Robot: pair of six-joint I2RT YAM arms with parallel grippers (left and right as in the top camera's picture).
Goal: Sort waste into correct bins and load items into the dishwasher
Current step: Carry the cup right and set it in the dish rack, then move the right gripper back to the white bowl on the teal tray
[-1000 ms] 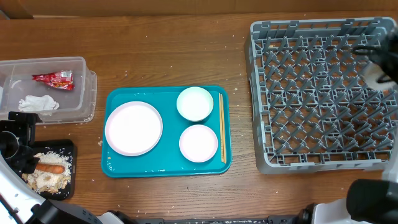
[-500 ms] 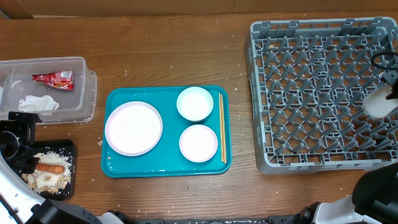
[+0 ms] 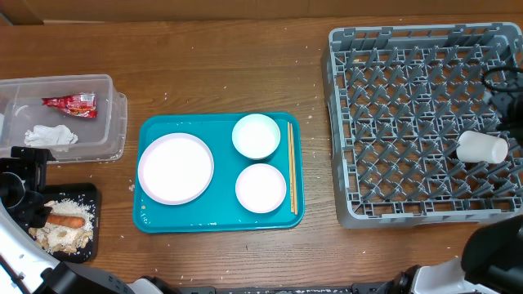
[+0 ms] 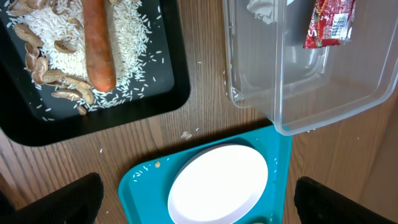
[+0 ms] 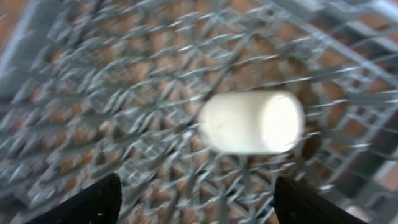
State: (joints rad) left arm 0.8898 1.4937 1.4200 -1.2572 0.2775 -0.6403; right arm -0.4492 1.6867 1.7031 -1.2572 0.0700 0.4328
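The small white cup (image 3: 482, 148) lies on its side on the pegs of the grey dish rack (image 3: 343, 196). It is blurred in the right wrist view (image 5: 252, 122), and my right gripper (image 5: 199, 200) is open above it. The plate (image 3: 175, 168), two bowls (image 3: 256, 135) (image 3: 261, 188) and chopsticks (image 3: 291, 167) sit on the teal tray (image 3: 221, 214). The red wrapper (image 3: 71, 103) and tissue (image 3: 51, 135) lie in the clear tub (image 3: 106, 122). The carrot stick (image 3: 67, 221) and crumbs lie on the black tray (image 3: 88, 196). My left gripper (image 4: 199, 198) is open and empty above the black tray.
The tub and black tray sit at the table's left edge, the rack fills the right side. Bare wood lies between the teal tray and the rack. A few loose crumbs (image 4: 185, 134) lie on the wood between black tray and teal tray.
The cup came down over the rack's right side and left the right gripper; it now lies on the pegs. The right gripper is still partly in the overhead view. The left arm is still.
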